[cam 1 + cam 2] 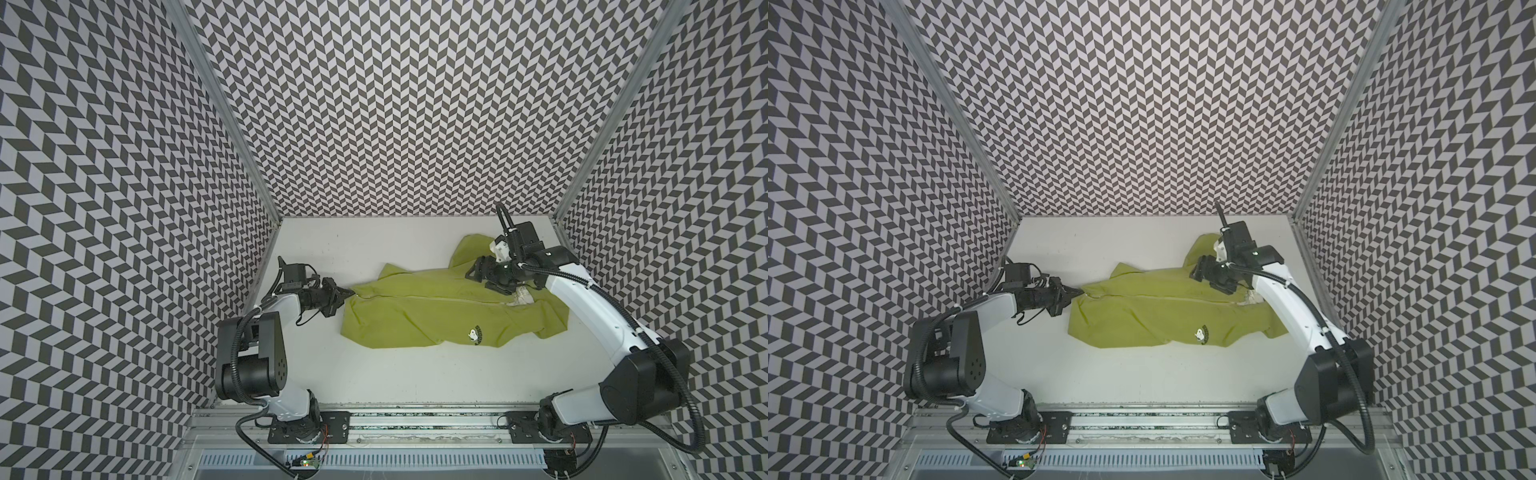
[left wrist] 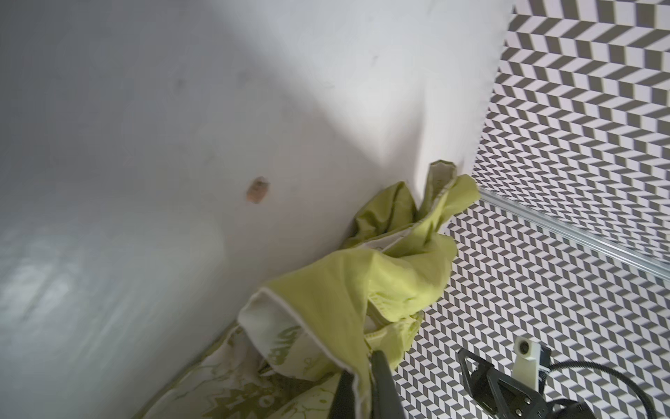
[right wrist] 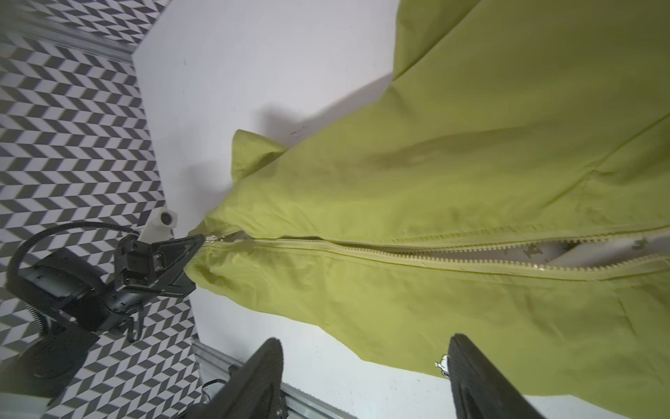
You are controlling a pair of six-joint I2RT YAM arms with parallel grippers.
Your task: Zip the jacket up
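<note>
Little done so far, to judge by the zipper (image 3: 362, 250): joined only for a short way next to the hem, if at all, and gaping toward the collar, with teeth apart and white lining (image 3: 580, 250) showing between. Seems to have the slider (image 3: 211, 238) at the hem end, so nearly the whole run is left to pull.

Across the middle of the bench (image 1: 374, 374) in both top views, the jacket (image 1: 415, 320): front side up, hem at 9 o'clock, collar at 3 o'clock, emblem (image 1: 473, 333) toward 5 o'clock. Not flat everywhere; bunched at 1 o'clock and folded near the collar.

At 9 o'clock, the left claw (image 1: 347, 293), pinched tight on the hem corner of the jacket, right beside the slider. Cannot tell whether gripping fabric only or the pull tab also. At 2 o'clock, the right claw (image 1: 478, 270), spread wide and holding nothing, above the shoulder fabric and apart from the zipper.

Left to do, as a judgement: anchor the hem, take the slider, draw toward 3 o'clock up to the collar.
</note>
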